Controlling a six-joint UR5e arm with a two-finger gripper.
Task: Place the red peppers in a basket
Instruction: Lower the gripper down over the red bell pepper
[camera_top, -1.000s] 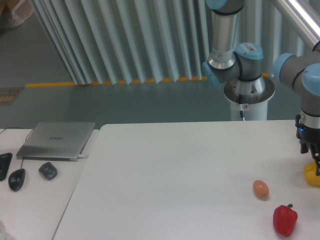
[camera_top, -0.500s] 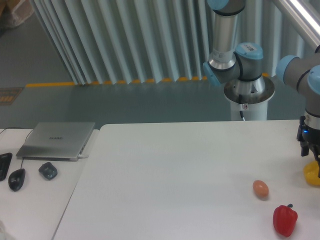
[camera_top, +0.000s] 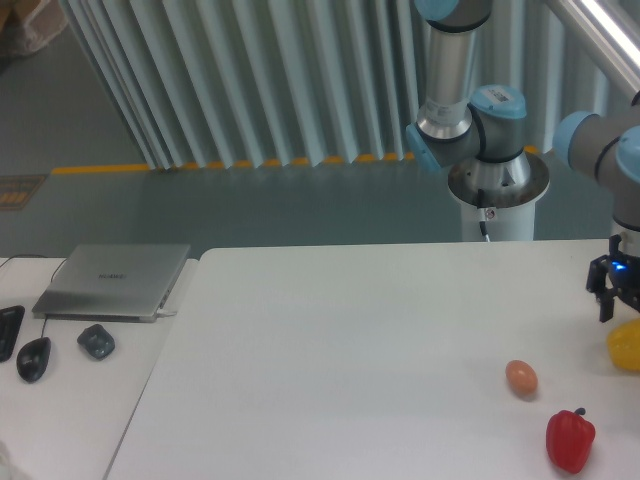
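Note:
The red pepper (camera_top: 570, 440), glossy with a short dark stem, lies on the white table (camera_top: 350, 350) near the front right corner. No basket is in view. My gripper (camera_top: 625, 314) hangs at the right edge of the frame, well behind the red pepper and just above a yellow pepper (camera_top: 626, 347). Its left finger (camera_top: 604, 305) stands wide of the wrist and nothing sits between the jaws, so it looks open. The frame edge cuts off the right finger.
A brown egg (camera_top: 521, 378) lies up and to the left of the red pepper. A closed laptop (camera_top: 115, 280), two mice (camera_top: 96, 341) and a dark device sit on the left table. The robot base (camera_top: 495, 190) stands behind the table.
The gripper has stayed above the yellow pepper and shifted slightly right, with that pepper still on the table. The red pepper and egg have not moved.

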